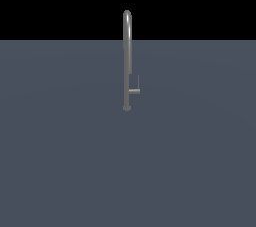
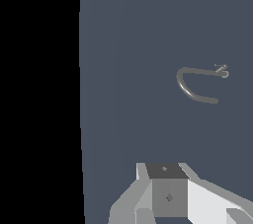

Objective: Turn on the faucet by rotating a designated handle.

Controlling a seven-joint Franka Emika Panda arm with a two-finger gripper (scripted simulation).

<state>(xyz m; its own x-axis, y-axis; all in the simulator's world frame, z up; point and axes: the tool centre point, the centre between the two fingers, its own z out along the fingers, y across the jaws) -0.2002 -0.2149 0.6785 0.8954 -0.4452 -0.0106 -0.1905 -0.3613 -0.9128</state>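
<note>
The faucet (image 1: 127, 61) is a tall, slim grey pipe with a hooked top, standing upright on a small round foot on the grey ground. The handle (image 1: 134, 90) is a short stub off the pipe's side, toward the exterior view's right, low on the pipe, ending in a thin lever that points up. In the wrist view the faucet (image 2: 190, 90) shows from above as a curved hook, with the handle (image 2: 222, 71) at its foot. My gripper (image 2: 185, 215) is only partly in frame, far from the faucet, touching nothing. Its fingers stand apart. The arm is not in the exterior view.
A flat grey-blue ground (image 1: 60, 146) stretches around the faucet, with black background beyond its far edge. In the wrist view the ground (image 2: 128, 45) ends at a straight edge against black.
</note>
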